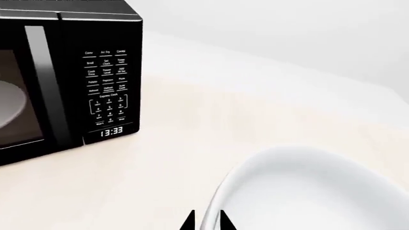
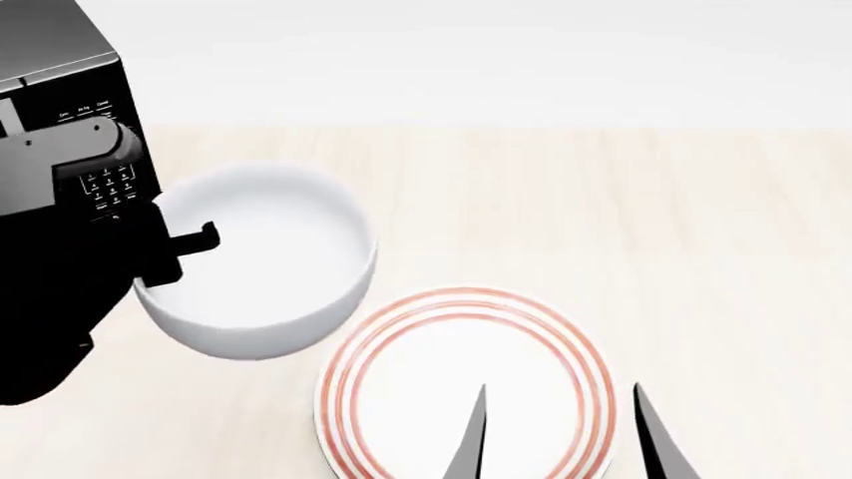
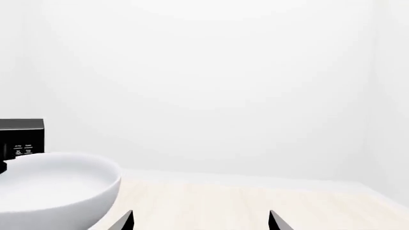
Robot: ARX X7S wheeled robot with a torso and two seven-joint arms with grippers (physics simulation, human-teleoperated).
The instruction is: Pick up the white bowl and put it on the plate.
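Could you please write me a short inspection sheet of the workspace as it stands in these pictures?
Surface: pale wooden table, bare apart from the items below.
Job's things: white bowl gripped at its rim, looks lifted, beside the plate and not yet on it; the plate holds nothing.
Clutter: black microwave, door shut, display reads 13:33, a dim disc inside.
Grippers: left gripper shut on the bowl's rim; right gripper open, holding nothing, above the plate's near side.
Cables: nothing seen.
Surroundings: plain white wall behind the table.
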